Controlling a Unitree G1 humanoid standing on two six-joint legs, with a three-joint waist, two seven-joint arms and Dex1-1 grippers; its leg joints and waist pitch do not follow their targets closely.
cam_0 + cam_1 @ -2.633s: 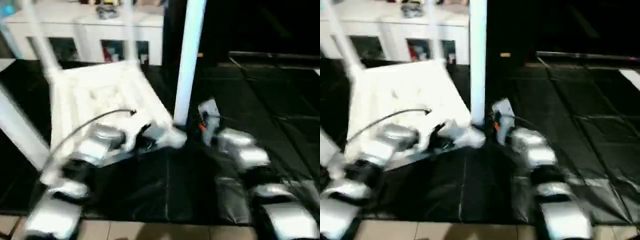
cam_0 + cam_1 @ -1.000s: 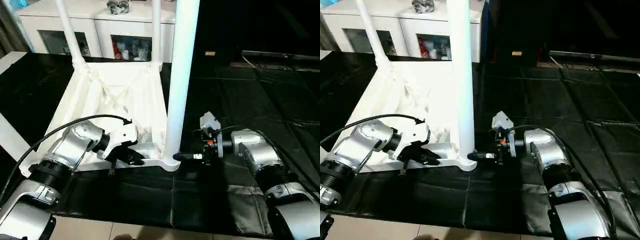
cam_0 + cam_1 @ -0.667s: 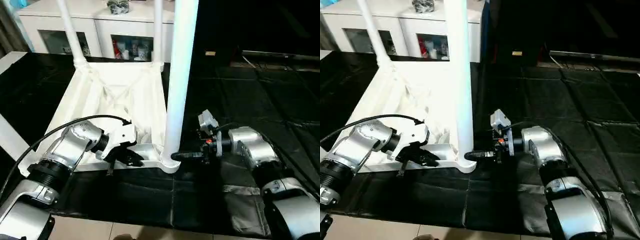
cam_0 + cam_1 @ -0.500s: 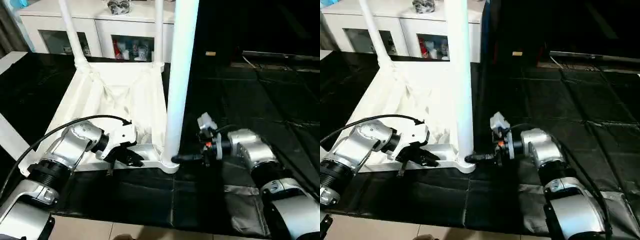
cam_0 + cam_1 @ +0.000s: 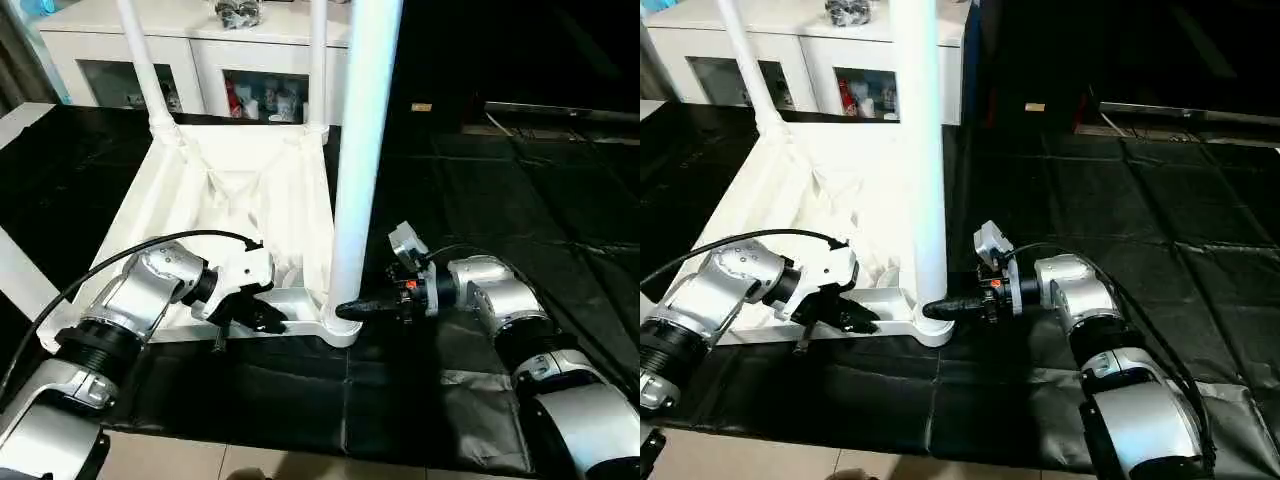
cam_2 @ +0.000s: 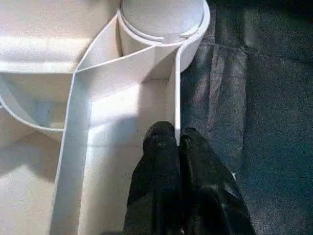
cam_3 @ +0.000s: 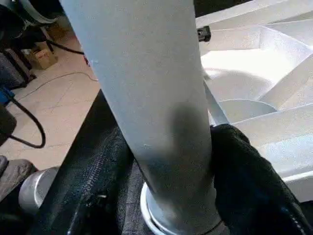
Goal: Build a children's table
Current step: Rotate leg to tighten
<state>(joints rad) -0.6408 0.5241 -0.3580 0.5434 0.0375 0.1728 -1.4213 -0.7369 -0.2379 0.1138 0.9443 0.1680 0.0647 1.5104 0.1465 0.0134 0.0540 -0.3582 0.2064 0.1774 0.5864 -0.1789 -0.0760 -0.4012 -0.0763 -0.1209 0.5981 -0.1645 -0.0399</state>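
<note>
The white table top [image 5: 230, 190] lies upside down on the black mat, ribbed underside up. Legs stand in its far sockets [image 5: 140, 60] [image 5: 317, 60]. A thick leg [image 5: 360, 150] rises from the near right corner socket [image 6: 161, 24]. My left gripper [image 5: 262, 318] is shut on the top's near rim, and the thin wall runs between its fingertips [image 6: 161, 134]. My right gripper [image 5: 345, 310] reaches in from the right at the base of the near right leg [image 7: 156, 98]. Its black fingers [image 7: 244, 171] press against both sides of the leg.
A white cabinet [image 5: 200, 50] with glass doors stands behind the table top. Black mat [image 5: 480, 180] stretches to the right. Another white tube [image 5: 20, 270] slants at the left edge. Tiled floor [image 5: 300, 470] borders the mat in front.
My right gripper has moved left to the foot of the near right leg, and its fingers have closed in around it. The left gripper has kept its hold on the rim.
</note>
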